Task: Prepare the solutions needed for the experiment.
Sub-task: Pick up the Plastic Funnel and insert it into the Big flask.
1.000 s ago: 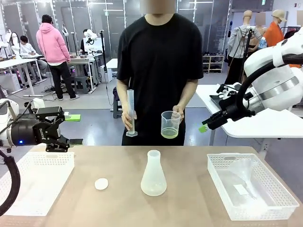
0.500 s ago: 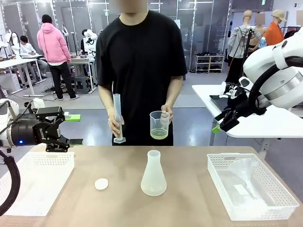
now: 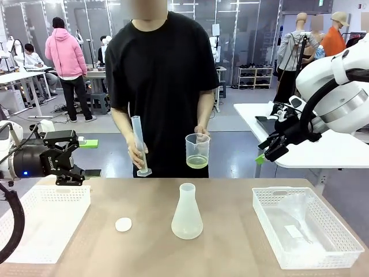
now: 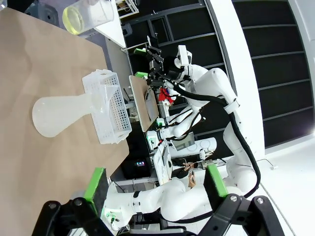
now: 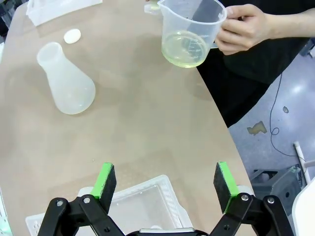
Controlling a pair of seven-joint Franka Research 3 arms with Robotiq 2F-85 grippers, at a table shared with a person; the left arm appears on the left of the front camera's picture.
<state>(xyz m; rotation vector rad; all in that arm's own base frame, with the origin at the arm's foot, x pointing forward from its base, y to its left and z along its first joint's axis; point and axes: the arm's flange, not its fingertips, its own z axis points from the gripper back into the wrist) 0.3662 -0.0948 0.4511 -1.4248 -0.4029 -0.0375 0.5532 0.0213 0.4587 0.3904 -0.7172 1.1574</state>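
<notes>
The main risk is a spill. The solution (image 3: 197, 163), a thin pale yellow-green layer, sits in the bottom of a clear jug (image 3: 197, 147). The person holds the jug up in one hand (image 5: 241, 27) over the far edge of the desk (image 3: 230, 248). The other hand (image 3: 136, 154) holds a tall narrow tube (image 3: 138, 135) at a tilt near it. The tube's mouth is small, so a pour from the jug could miss and run onto the desk. Whether the tube already has liquid in it is too faint to tell. A second risk is the empty flask (image 3: 187, 212), which stands free in the middle of the desk. An arm reaching across for the jug could knock it over or bump the person's hand.

The right end effector (image 3: 266, 151) hangs high at the right of the desk with its jaws spread wide and nothing between them. The jug is well apart from it, ahead and toward the person, past the flask. The left end effector (image 3: 86, 157) hovers above the white tray (image 3: 23, 242) on the left, also wide open and empty. It is well apart from the jug too, which is across the desk beyond the flask.
</notes>
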